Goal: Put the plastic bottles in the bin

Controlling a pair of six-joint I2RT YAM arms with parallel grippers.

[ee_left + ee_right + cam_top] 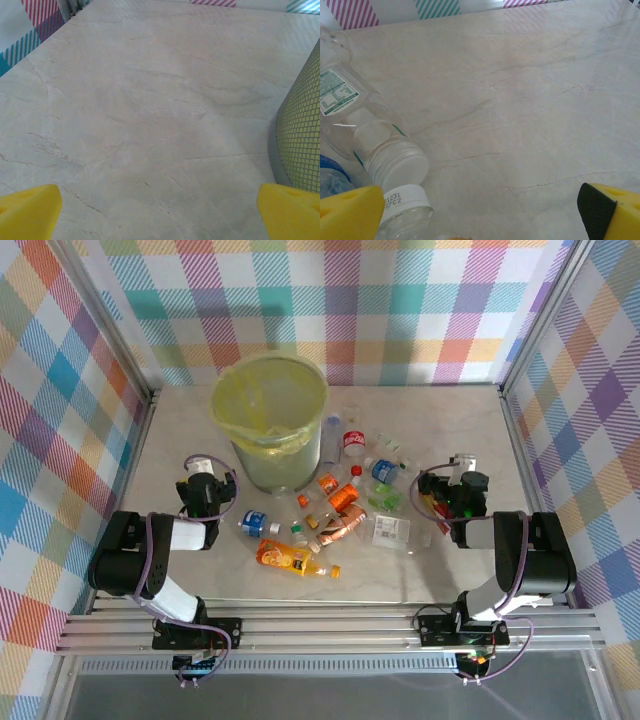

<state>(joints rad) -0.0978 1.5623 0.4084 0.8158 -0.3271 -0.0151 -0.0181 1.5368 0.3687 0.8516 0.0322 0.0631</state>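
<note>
Clear plastic bottles lie just left of the right end effector, fingers apart.

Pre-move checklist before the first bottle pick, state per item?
1. Left gripper open, empty: ok.
2. Right gripper open, empty: ok.
3. Bin upright, mouth open: ok.
4. Plastic bottles lying loose on the table: ok.
5. White-capped bottle centred in the right gripper: not ok, it sits off to the left.
6. Left gripper's clearance from the bin wall: ok.
</note>
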